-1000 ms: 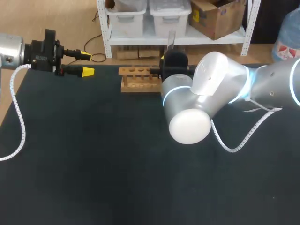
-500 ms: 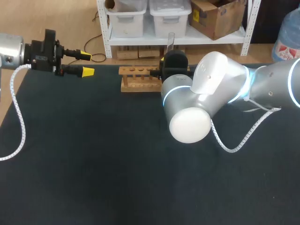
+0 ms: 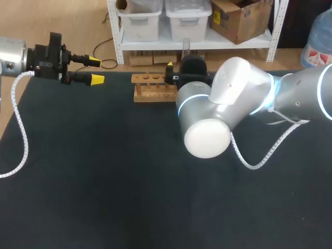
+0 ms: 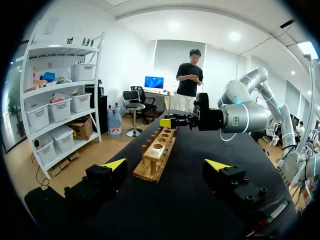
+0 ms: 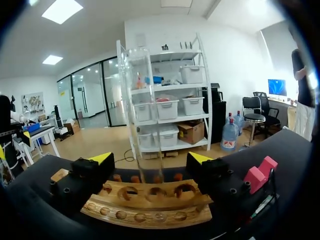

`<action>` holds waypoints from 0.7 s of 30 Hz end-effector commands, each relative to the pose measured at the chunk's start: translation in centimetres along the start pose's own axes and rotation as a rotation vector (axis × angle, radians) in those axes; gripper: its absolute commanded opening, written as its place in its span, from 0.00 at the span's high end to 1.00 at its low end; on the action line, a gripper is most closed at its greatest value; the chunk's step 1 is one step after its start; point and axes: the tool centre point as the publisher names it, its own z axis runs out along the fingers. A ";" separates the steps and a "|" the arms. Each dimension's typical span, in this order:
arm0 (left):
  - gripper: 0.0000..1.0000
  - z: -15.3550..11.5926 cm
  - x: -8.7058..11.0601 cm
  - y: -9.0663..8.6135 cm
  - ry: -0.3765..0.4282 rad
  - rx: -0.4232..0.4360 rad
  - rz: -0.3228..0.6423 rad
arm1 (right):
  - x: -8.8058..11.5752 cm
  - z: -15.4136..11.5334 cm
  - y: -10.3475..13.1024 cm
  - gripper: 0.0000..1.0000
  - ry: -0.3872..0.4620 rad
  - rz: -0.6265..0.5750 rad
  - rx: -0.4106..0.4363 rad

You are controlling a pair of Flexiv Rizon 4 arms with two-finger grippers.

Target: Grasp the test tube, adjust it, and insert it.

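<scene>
My right pincer [image 5: 150,159] is letting go of the clear glass test tube [image 5: 144,110] upright in the light wooden rack [image 5: 150,204], so I'd open the jaws wide, keep it plumb, then back away slowly.

Over the desk's [image 3: 104,187] far edge in the head view, the right arm's [image 3: 228,98] pale joints hide the right end of the wooden rack [image 3: 150,89] and all but one yellow tip of the right pincer [image 3: 170,71]. The test tube [image 3: 185,45] shows only as a faint upper stretch above that arm's wrist, its lower part covered. In the right wrist view the clear glass is hard to trace downward. But it stands upright between opened jaws, so its foot must sit in a rack hole. From the left wrist view the tube is too small to pick out. The left arm [image 3: 13,57] and the right arm both run off the head view's sides.
</scene>
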 end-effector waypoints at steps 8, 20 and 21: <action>0.00 0.0 0.1 0.0 -0.003 -0.001 0.003 | -3.1 -4.7 -0.3 0.00 0.044 0.045 -0.059; 0.00 0.0 0.1 0.0 -0.003 -0.001 0.003 | -5.1 -9.8 -1.9 0.00 0.131 0.052 -0.184; 0.00 0.0 0.1 0.0 -0.003 -0.001 0.003 | -5.3 -10.2 -2.0 0.00 0.144 0.060 -0.194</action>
